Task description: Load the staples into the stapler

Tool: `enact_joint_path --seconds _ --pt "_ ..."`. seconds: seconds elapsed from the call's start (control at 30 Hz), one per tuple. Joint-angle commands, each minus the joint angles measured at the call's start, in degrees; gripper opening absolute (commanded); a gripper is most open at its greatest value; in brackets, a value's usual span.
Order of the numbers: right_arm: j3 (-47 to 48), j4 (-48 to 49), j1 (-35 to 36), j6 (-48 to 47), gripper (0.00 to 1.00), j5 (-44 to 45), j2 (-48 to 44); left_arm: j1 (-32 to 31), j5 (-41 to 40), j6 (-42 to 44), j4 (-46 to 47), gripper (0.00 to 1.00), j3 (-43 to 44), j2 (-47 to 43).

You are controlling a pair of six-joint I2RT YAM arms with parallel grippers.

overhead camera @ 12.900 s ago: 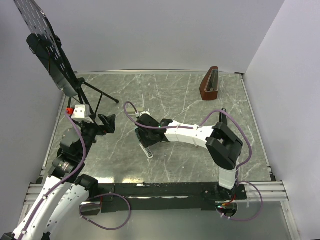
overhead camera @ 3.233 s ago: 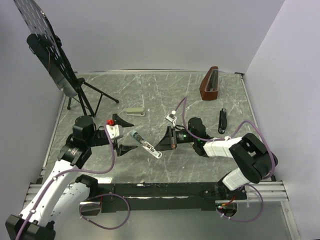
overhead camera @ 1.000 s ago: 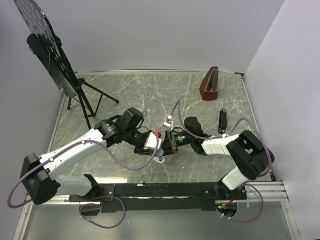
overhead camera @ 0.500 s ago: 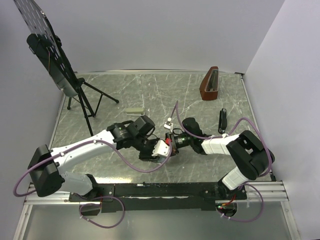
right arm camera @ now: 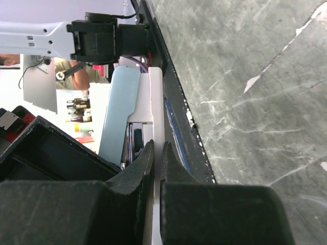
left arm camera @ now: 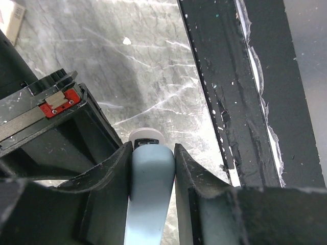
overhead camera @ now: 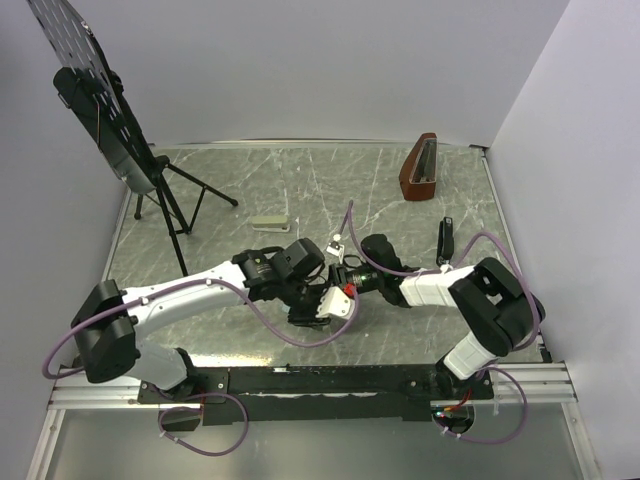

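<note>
Left gripper (left arm camera: 152, 153) pinching pale stapler (left arm camera: 148, 196) lid, right gripper (right arm camera: 157, 148) pinching its base. We are risking slip while prying; black stapler (overhead camera: 445, 240) lying well right of pale stapler.

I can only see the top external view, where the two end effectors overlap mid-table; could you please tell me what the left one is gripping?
Observer: The left wrist view shows the left end effector shut on a pale blue stapler top.
Operator: Thank you. And the right one?
Observer: In the right wrist view, the right end effector is pinched on the same stapler's white base.
Operator: Is that stapler open?
Observer: Yes. The blue top stands apart from the white base, and a silvery rail shows between them.
</note>
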Motion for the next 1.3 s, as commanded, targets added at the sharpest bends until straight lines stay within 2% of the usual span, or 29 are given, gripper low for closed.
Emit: enact_joint_path --seconds 0.0,0.1,0.13,0.17,0.23,0.33,0.43,0.63,0.67,0.77,0.8,0.87,0.9,0.97,1.0,1.1,1.2,1.27 --pt "3.0 9.0 -0.2 2.5 0.0 1.9 0.9 -1.4 -0.3 -2.6 -0.4 0.15 0.3 2.4" --pt "3.5 5.4 -0.3 -0.1 0.03 3.1 1.1 -1.4 -0.4 -2.8 -0.5 0.08 0.3 3.4" --pt "3.5 4.5 -0.3 -0.8 0.08 4.1 1.2 -1.4 -0.4 -2.9 -0.5 0.05 0.3 3.8" --pt "3.6 3.7 -0.3 -1.4 0.2 4.7 1.2 -1.3 -0.4 -3.1 -0.5 0.04 0.3 4.8" --pt "3.7 1.6 -0.3 -3.1 0.33 6.7 1.3 -1.3 -0.9 -3.7 -0.4 0.02 0.6 7.0" --pt "3.9 -1.6 -0.3 -5.7 0.43 9.4 1.1 -1.2 -1.8 -4.4 -0.9 0.01 1.2 10.4" --pt "3.8 -4.6 -0.4 -8.0 0.47 12.2 0.4 -0.7 -2.3 -5.0 -0.2 0.01 1.3 13.0" --pt "3.0 -10.2 -1.7 -12.4 0.48 17.2 -2.1 0.3 -3.9 -5.7 1.0 0.03 1.3 15.6" --pt "2.9 -11.4 -1.9 -13.2 0.48 18.5 -2.7 0.4 -4.2 -5.8 1.1 0.06 1.2 15.6" --pt "2.7 -14.9 -2.3 -15.4 0.49 21.4 -5.4 0.5 -5.5 -6.4 1.9 0.22 0.7 15.1" --pt "2.8 -16.0 -2.2 -16.1 0.49 22.2 -7.0 0.5 -5.8 -6.5 2.1 0.31 0.6 14.6" --pt "3.2 -18.2 -2.2 -17.7 0.5 24.0 -8.6 0.5 -6.0 -6.9 2.7 0.39 0.6 14.0" --pt "3.3 -20.4 -2.3 -18.3 0.5 25.6 -10.5 0.5 -6.3 -7.2 3.2 0.5 0.5 13.0" --pt "3.8 -22.7 -2.3 -20.1 0.5 27.0 -12.2 0.5 -6.7 -8.0 4.0 0.61 -0.2 11.5" --pt "4.0 -25.3 -2.3 -20.6 0.5 28.7 -14.1 0.5 -7.2 -8.3 5.2 0.7 -0.5 9.8" --pt "4.8 -29.4 -2.3 -23.0 0.5 31.3 -17.2 0.6 -9.0 -10.0 8.3 0.82 -2.2 5.3" --pt "5.6 -34.1 -1.9 -24.6 0.5 33.4 -19.5 1.6 -11.3 -12.8 12.5 0.9 -4.3 -0.3" --pt "5.6 -36.4 -0.9 -25.2 0.5 34.3 -20.7 2.4 -13.0 -16.4 14.7 0.92 -6.1 -3.7"
